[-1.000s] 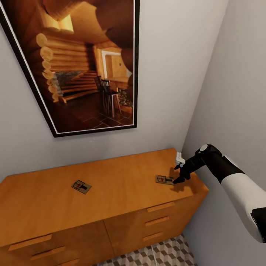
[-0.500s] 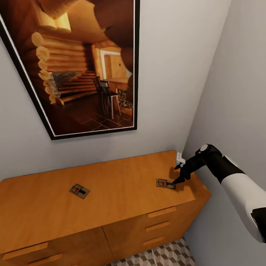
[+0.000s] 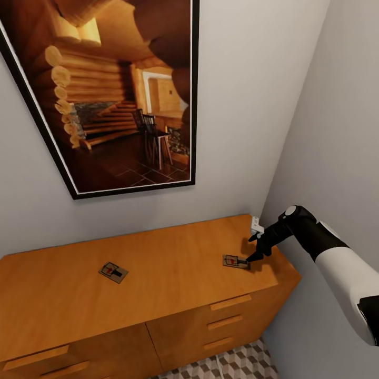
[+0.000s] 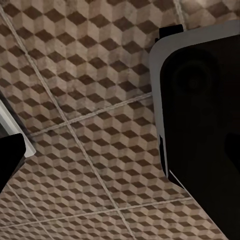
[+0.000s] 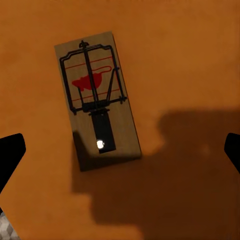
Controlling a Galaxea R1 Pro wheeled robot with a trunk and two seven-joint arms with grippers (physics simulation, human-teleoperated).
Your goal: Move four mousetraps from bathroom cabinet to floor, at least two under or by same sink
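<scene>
Two mousetraps lie on the flat top of the orange-brown cabinet (image 3: 173, 273). One mousetrap (image 3: 113, 272) rests toward the left, and the other mousetrap (image 3: 235, 261) is near the right end. My right gripper (image 3: 251, 258) hovers just over that right one and stands open. In the right wrist view the trap (image 5: 97, 95) lies flat on the wood, offset to one side, between the spread fingertips (image 5: 10, 155) of the right gripper (image 5: 120, 155). My left gripper (image 4: 120, 155) hangs open over the cube-patterned bathroom floor (image 4: 90, 100), holding nothing.
A large framed picture (image 3: 116, 95) hangs on the wall behind the cabinet. A grey side wall (image 3: 337, 131) closes in at the right, close to my right arm. A strip of tiled floor (image 3: 237, 363) shows below the drawers. Part of my own body (image 4: 200, 115) fills one side of the left wrist view.
The head view shifted slightly between the earliest frame and the later ones. The right gripper and both traps have not visibly moved since.
</scene>
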